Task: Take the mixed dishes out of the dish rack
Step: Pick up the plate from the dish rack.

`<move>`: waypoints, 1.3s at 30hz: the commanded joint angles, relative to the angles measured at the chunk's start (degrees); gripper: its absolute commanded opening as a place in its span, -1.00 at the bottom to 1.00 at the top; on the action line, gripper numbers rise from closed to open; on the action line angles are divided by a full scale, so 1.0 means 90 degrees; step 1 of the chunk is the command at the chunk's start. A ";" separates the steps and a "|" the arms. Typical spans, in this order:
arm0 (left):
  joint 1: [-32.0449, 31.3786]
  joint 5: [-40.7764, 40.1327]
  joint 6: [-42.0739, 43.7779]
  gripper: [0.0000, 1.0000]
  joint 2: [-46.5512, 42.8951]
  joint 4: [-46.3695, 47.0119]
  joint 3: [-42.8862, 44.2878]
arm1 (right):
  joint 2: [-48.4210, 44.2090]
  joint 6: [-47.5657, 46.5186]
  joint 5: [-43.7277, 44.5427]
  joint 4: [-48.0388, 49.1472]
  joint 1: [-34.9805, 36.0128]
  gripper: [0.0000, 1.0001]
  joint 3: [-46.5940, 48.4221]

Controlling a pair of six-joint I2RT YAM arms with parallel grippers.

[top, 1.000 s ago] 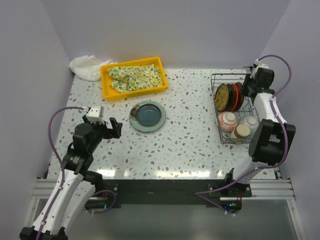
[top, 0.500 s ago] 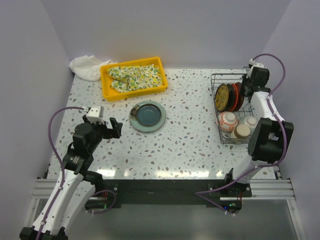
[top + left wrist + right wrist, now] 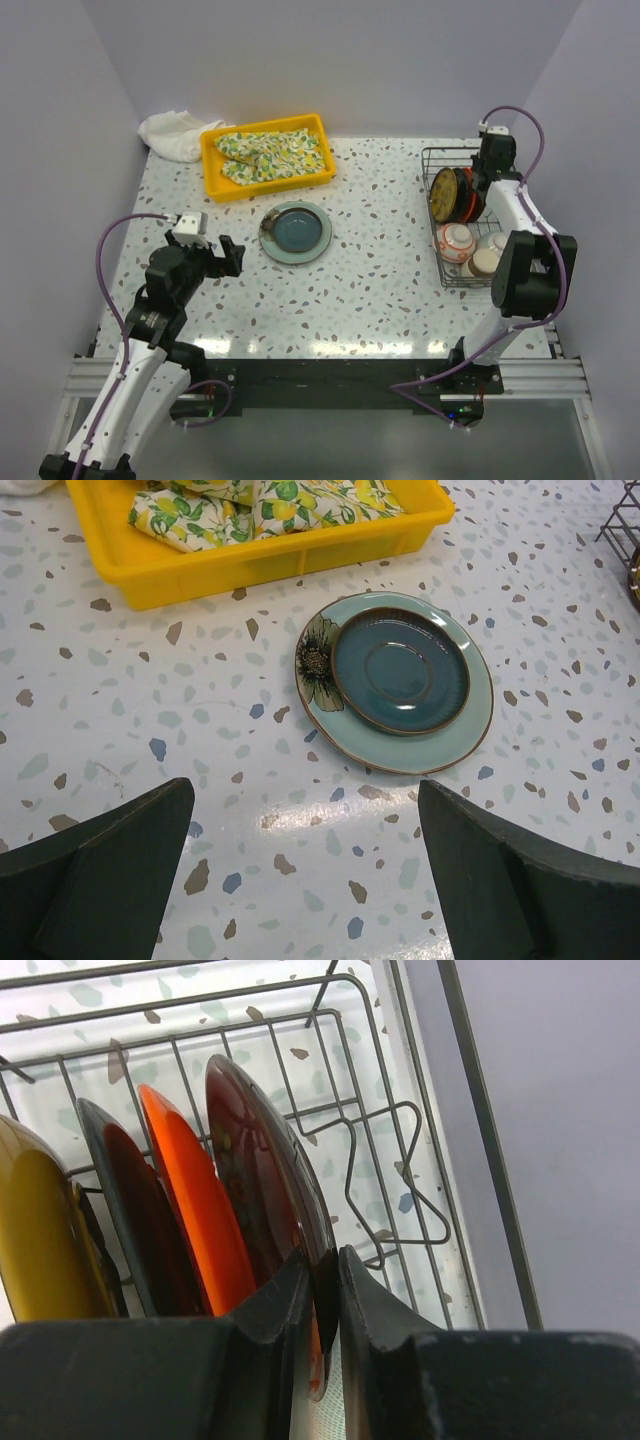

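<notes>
The right gripper [image 3: 322, 1260] pinches the thin upper rim of a glossy dark red round dish [image 3: 255, 1150], which stands on edge in the dark wire dish rack [image 3: 400, 1110] at the speckled table's [image 3: 380, 280] 2 o'clock. A slow, straight-up lift seems wise: the glaze looks slick, and an orange-faced dish [image 3: 195, 1200] stands just beside it. The left gripper [image 3: 305, 830] hangs wide and empty, with a pale green-blue glazed plate [image 3: 470, 705] at its 3 o'clock.

tray [image 3: 250, 565] yellow | cloth [image 3: 270, 500] lemon-print | teal plate [image 3: 395, 680] (dark flower at rim) | dark-red plate [image 3: 255, 1150] | orange plate [image 3: 195, 1205] | mustard plate [image 3: 40, 1240]
</notes>
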 commanded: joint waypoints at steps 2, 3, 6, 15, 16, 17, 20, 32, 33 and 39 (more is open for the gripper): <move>0.0000 -0.0062 0.0098 0.99 -0.0057 0.0370 -0.0018 | -0.0213 -0.0292 0.0863 -0.0064 0.0392 -0.85 0.0102; 0.0000 -0.0062 0.0098 0.98 -0.0057 0.0379 -0.0008 | -0.0252 -0.0322 0.1019 -0.0064 0.0460 -0.87 0.0112; 0.0000 -0.0071 0.0098 0.99 -0.0057 0.0379 -0.0008 | -0.0399 -0.0322 0.1235 -0.0064 0.0529 -0.95 0.0151; -0.0019 -0.0062 0.0108 0.99 -0.0077 0.0370 -0.0018 | -0.0653 -0.0546 0.1694 -0.0074 0.0646 -1.00 0.0356; -0.0029 -0.0062 0.0108 0.99 -0.0077 0.0379 -0.0028 | -0.0692 -0.0595 0.1733 -0.0055 0.0656 -1.00 0.0376; -0.0029 -0.0062 0.0108 0.98 -0.0077 0.0389 -0.0018 | -0.0731 -0.0624 0.1772 -0.0035 0.0676 -1.00 0.0386; -0.0039 -0.0062 0.0108 0.99 -0.0086 0.0389 -0.0028 | -0.0809 -0.0771 0.1831 -0.0045 0.0705 -1.00 0.0425; -0.0048 -0.0062 0.0108 0.99 -0.0106 0.0389 -0.0038 | -0.1287 -0.1454 0.2475 0.0014 0.0744 -1.00 0.0435; -0.0048 -0.0062 0.0108 0.98 -0.0096 0.0399 -0.0028 | -0.1394 -0.1532 0.2514 0.0014 0.0744 -1.00 0.0435; -0.0087 -0.0062 0.0098 0.98 -0.0028 0.0399 -0.0028 | -0.1873 -0.1826 0.2768 0.0111 0.0744 -1.00 0.0473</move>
